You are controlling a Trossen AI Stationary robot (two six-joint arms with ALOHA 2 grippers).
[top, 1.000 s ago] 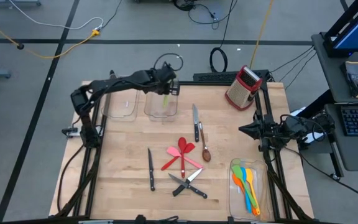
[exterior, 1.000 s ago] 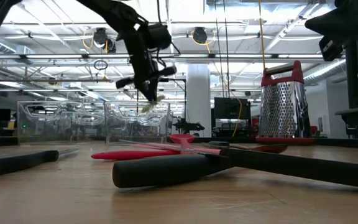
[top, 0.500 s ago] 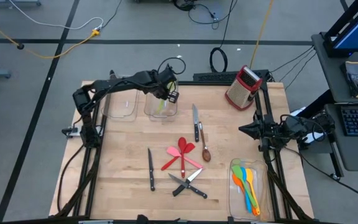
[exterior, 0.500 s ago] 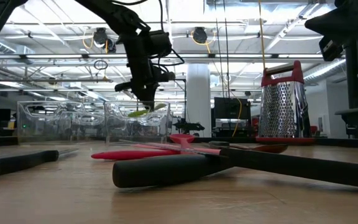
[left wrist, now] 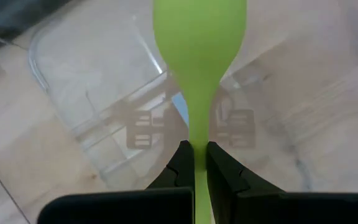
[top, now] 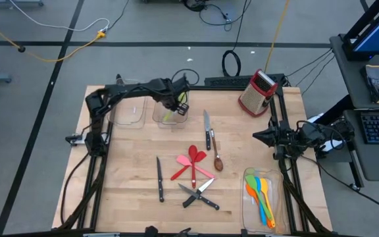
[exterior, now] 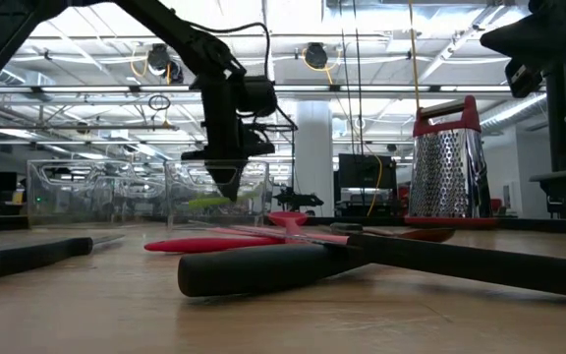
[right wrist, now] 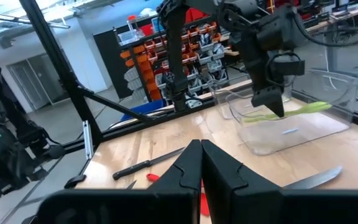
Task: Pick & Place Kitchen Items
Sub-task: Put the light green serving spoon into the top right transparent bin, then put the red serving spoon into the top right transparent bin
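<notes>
I've got the left gripper (left wrist: 194, 163) clamped on a green spoon (left wrist: 197, 37) inside the 12 o'clock bin (top: 170, 113); approx. seven utensils left mid-table.

The green spoon (left wrist: 199, 37) looked smooth, probably matt silicone; the bin (top: 170, 113) was clear glossy plastic, the bench (top: 137, 141) pale wood.

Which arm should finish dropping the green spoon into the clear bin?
Left. The left gripper already grips the green spoon by its handle, inside the clear bin. The right gripper is shut and parked at the table's right edge.
</notes>
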